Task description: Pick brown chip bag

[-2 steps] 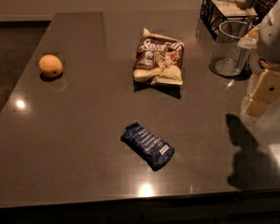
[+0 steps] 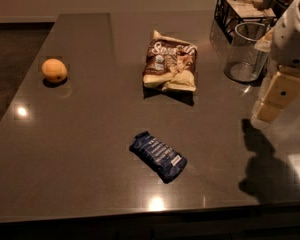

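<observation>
1. The hand [image 2: 276, 99] hung at the right edge of the view, above the counter [image 2: 80, 134] and just in front of the glass [image 2: 246, 51]. It was released, not clenched.
2. It was not grasping the task's thing. The bag [image 2: 170, 61] lay on the counter toward the back middle, well apart from the hand, with its brown top to the rear and its cream part toward the front.
3. Set against the view a moment before, the hand had crept only slightly left and down. The bag, the bar [image 2: 158, 155] and the orange [image 2: 54, 70] had not moved at all.
4. That small shift read as the very start of an approach, so none of the pick itself was done and the whole reach, descent and grasp were left.
5. The next move would likely call for the hand to travel left across the counter and come down over the bag. A crinkled bag on a glossy surface may slide or collapse when pressed, so a grip across the puffed middle seemed safer than one at an edge.
6. The bar lay nearer the front and the orange far to the left, both apart from the bag and seemingly off the path. The glass and the rack [image 2: 240, 6] behind it stood close to the arm — the likeliest things to be knocked as it swung over.
</observation>
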